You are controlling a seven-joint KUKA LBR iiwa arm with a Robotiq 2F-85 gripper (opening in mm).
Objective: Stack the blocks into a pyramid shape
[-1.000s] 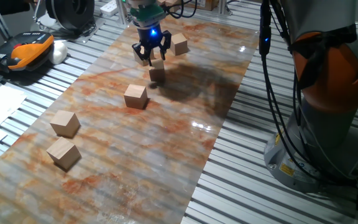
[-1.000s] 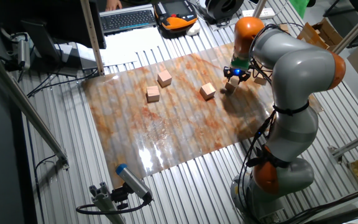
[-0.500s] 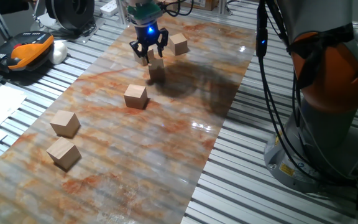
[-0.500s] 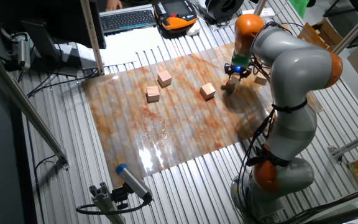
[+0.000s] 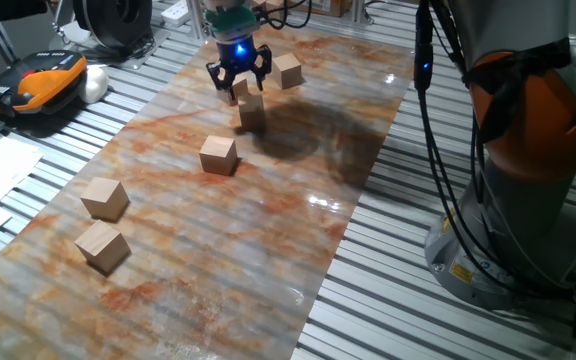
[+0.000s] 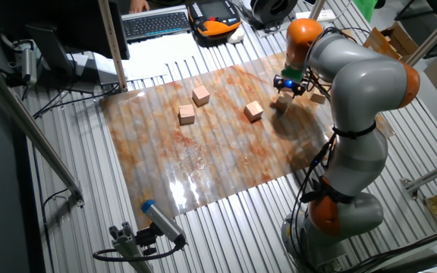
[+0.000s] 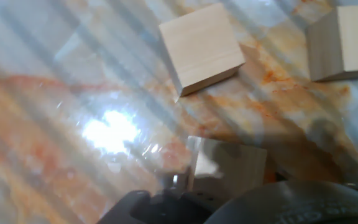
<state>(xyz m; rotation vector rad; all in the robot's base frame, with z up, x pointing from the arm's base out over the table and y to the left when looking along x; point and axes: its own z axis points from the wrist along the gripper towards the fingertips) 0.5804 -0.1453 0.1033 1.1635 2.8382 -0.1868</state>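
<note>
I see the gripper [image 5: 238,80] hanging at the far end of the marbled mat [image 5: 268,230] with its fingers spread and nothing held between them, just above a block [image 5: 238,90] that sits close behind another block [image 5: 252,110] nearer to me. A third block [image 5: 288,70] lies just to the right of the gripper, a fourth block [image 5: 218,154] sits alone mid-mat, and two more blocks [image 5: 104,198] [image 5: 102,246] rest close together at the near left. No pyramid shape is built; every cube I can make out lies flat on the mat.
</note>
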